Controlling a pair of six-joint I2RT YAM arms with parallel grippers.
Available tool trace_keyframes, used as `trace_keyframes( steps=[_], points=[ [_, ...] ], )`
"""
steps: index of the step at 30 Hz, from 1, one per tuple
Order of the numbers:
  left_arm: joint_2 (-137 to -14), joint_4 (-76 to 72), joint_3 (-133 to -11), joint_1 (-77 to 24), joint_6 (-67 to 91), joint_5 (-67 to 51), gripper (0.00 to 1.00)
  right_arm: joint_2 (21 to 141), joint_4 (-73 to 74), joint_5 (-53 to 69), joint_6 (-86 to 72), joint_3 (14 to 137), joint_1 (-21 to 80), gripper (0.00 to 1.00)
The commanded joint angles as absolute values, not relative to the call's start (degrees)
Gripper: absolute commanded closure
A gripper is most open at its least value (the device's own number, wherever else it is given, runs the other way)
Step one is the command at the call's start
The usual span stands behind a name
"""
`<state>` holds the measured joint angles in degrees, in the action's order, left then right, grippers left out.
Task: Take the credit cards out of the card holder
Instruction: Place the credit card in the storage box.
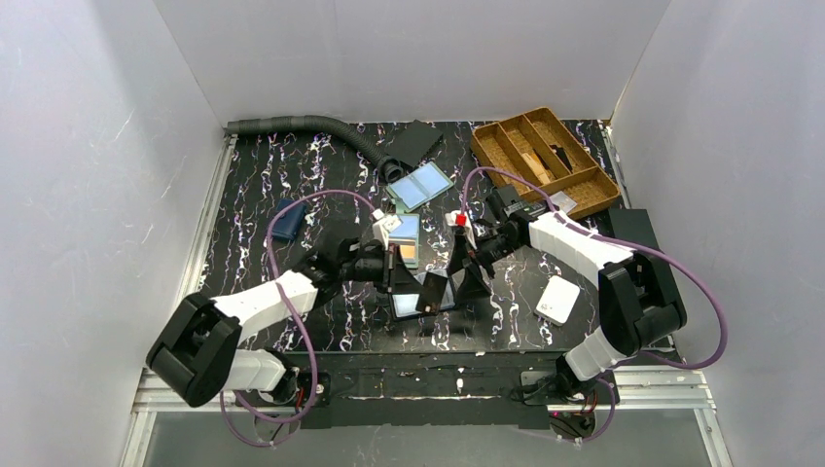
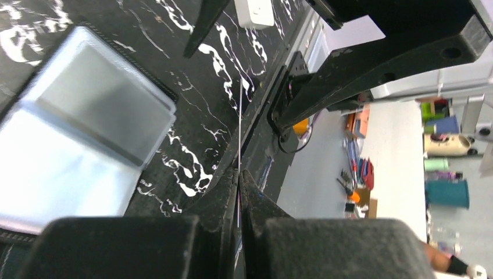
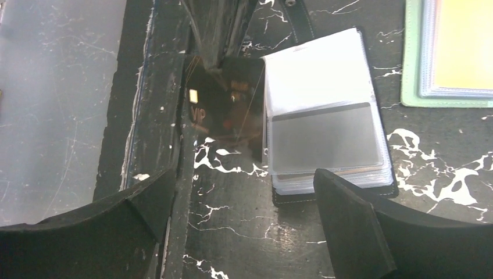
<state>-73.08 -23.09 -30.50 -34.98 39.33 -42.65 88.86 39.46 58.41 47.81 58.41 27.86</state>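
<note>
My left gripper is shut on a glossy black credit card, which stands on edge just above the table. In the left wrist view the card shows only as a thin line between the jaws. My right gripper hangs open over the table just right of that card, with nothing between its fingers. The grey-green card holder lies open behind both grippers, with a blue card and an orange card in its pockets.
A black booklet of clear sleeves lies open beside the held card. A pale blue bifold, a navy wallet, a white box, a wooden tray and a grey hose lie around.
</note>
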Motion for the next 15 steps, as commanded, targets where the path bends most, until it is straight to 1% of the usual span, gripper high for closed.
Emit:
trace_keyframes(
  steps=[1, 5, 8, 10, 13, 14, 15],
  points=[
    [-76.8, -11.9, -37.2, -38.5, 30.8, -47.5, 1.00, 88.7, 45.4, 61.9, 53.2, 60.7, 27.8, 0.02],
    [-79.6, -6.5, -41.5, -40.0, 26.8, -47.1, 1.00, 90.4, 47.4, 64.9, 53.1, 61.3, 27.9, 0.04],
    [-81.2, -1.3, -45.3, -40.6, 23.4, -45.8, 1.00, 92.3, 47.2, 66.5, 51.1, 61.4, 28.6, 0.10],
    [-81.7, -1.0, -46.5, -40.6, 23.0, -46.1, 1.00, 94.1, 47.0, 67.4, 49.8, 61.7, 29.6, 0.19],
    [-81.8, -0.5, -47.7, -40.7, 22.6, -46.1, 1.00, 96.5, 48.3, 67.6, 49.1, 63.0, 31.1, 0.37],
    [-81.8, -0.4, -47.8, -40.7, 22.5, -46.0, 1.00, 97.1, 48.8, 68.0, 49.1, 63.4, 31.3, 0.46],
    [-81.8, -0.3, -48.0, -40.7, 22.2, -45.9, 1.00, 97.6, 49.4, 68.6, 49.2, 64.1, 31.3, 0.59]
  ],
)
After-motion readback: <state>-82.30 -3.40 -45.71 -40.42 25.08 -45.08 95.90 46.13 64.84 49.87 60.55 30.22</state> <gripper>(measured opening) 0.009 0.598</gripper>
